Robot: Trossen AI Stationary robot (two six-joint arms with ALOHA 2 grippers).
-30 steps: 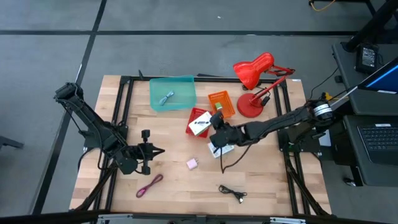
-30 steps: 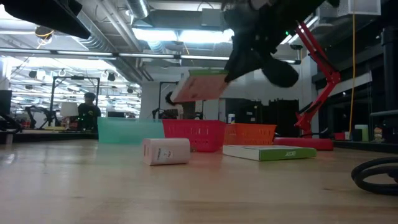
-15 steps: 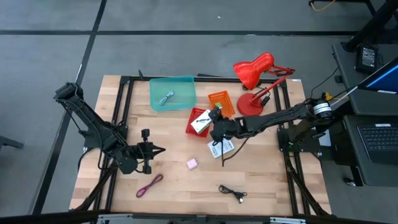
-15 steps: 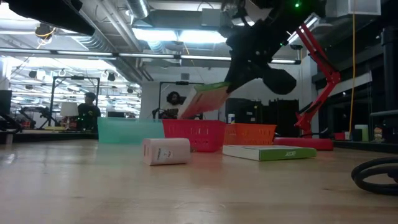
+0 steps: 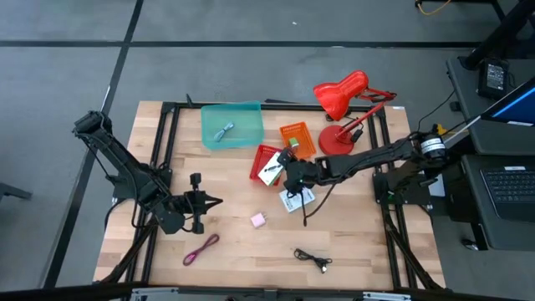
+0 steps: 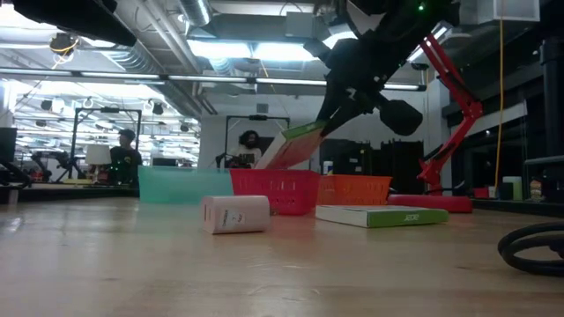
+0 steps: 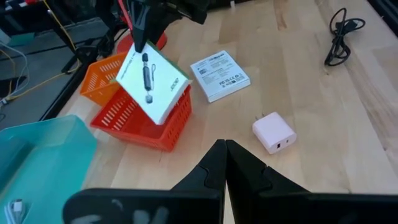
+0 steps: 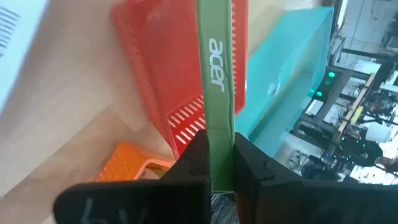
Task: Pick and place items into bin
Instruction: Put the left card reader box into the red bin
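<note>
The right end effector (image 5: 287, 164) is positioned near the middle of the counter (image 5: 234, 251), clamped on the green edge of a white printed packet (image 7: 152, 78), which is held tilted with its lower corner over the red basket (image 7: 149, 121). In the right wrist view the fingers (image 8: 198, 155) are seen pressed on either side of the packet's green spine. The second white printed packet (image 5: 298, 199) lies flat on the counter just beside the right arm, on the side toward the front edge. The pink cube (image 5: 258, 220) rests toward the front of the counter, the maroon cable (image 5: 201, 248) near the front-left corner, and the black cable (image 5: 311, 258) along the front edge. A blue-grey cable (image 5: 223, 131) is already in the teal bin (image 5: 209, 117) toward the back edge. The left end effector (image 5: 197, 203) waits near the left edge with its fingers together and empty. Risk assessment: because the packet is held at one thin edge and tilted, it may pivot or slip from the grasp. If released while its corner overhangs the basket rim, it may be caught on the rim and tipped out onto the counter.
</note>
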